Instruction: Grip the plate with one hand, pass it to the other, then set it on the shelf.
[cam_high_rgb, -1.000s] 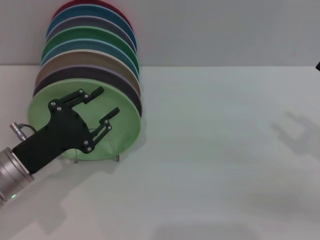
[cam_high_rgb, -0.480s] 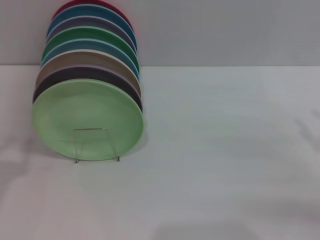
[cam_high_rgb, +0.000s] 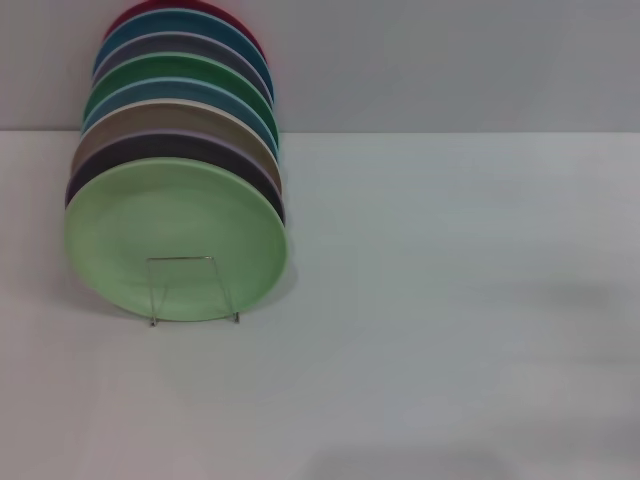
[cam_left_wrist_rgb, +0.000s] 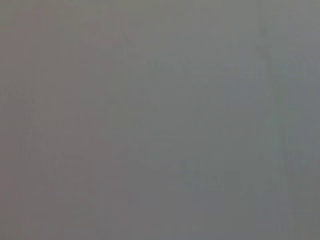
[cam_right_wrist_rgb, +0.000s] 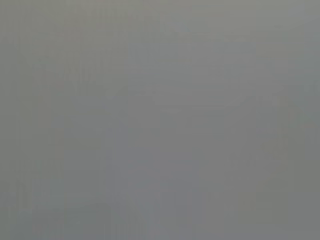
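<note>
The pale mint-green plate (cam_high_rgb: 176, 240) stands upright at the front of a row of plates, leaning in the metal wire shelf (cam_high_rgb: 193, 290), whose thin bent front frame shows against the plate's lower part. This is at the left of the head view. Neither gripper shows in the head view. The left wrist view and the right wrist view show only plain grey, with no gripper and no object.
Behind the mint plate stand several other upright plates (cam_high_rgb: 180, 95) in dark purple, tan, blue, darker green, grey and red. The white table (cam_high_rgb: 450, 300) stretches to the right and front, against a grey wall.
One second ago the left gripper was open in front of the mint plate. It has drawn back out of view. The plate stays in the shelf.
</note>
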